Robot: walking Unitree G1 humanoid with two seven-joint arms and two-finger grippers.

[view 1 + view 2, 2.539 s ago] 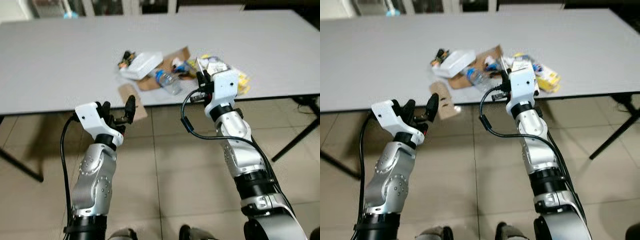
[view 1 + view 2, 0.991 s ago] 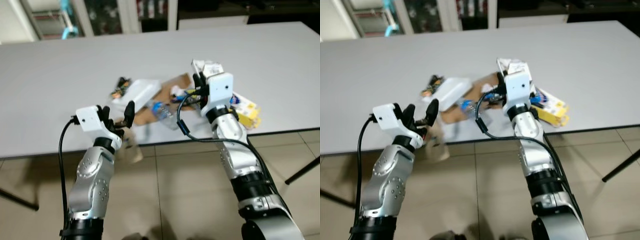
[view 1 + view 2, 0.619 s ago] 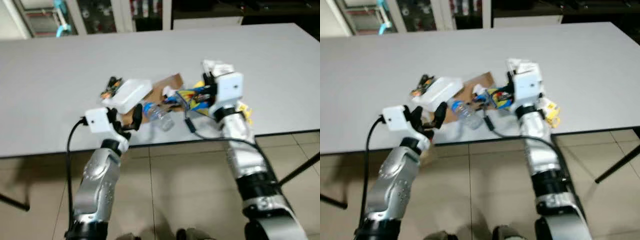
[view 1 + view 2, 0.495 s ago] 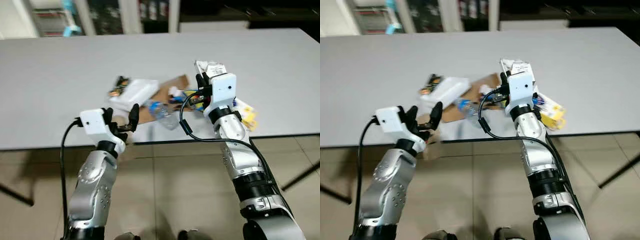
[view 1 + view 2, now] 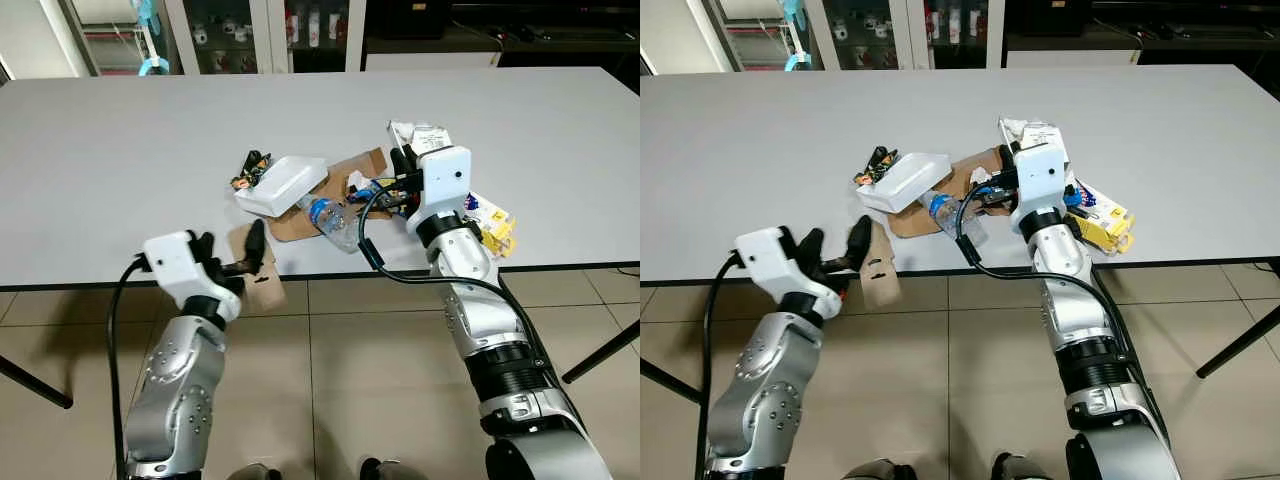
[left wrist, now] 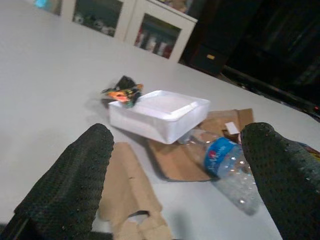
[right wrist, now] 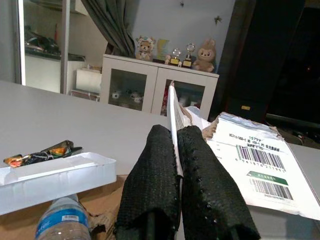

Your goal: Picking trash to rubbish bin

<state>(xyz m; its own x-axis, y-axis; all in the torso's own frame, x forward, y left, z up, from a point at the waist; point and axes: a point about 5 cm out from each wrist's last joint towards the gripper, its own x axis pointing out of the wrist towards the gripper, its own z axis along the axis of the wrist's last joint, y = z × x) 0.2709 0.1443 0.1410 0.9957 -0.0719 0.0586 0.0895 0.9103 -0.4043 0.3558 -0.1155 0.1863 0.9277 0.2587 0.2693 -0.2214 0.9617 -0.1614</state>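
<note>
A pile of trash lies on the grey table: a white foam box, a clear plastic bottle, brown cardboard, a dark snack wrapper and yellow packets. A loose cardboard piece hangs over the table's near edge. My left gripper stands open at that edge, just short of the loose piece, and the left wrist view looks between its fingers at the foam box and bottle. My right gripper is shut on the edge of a white cardboard box.
Glass-door cabinets stand behind the table. Black table legs slant down to the tiled floor on both sides of me.
The view has shifted and sharpened. My left gripper sits a little lower by the table's edge. The right gripper keeps its hold on the white cardboard box.
</note>
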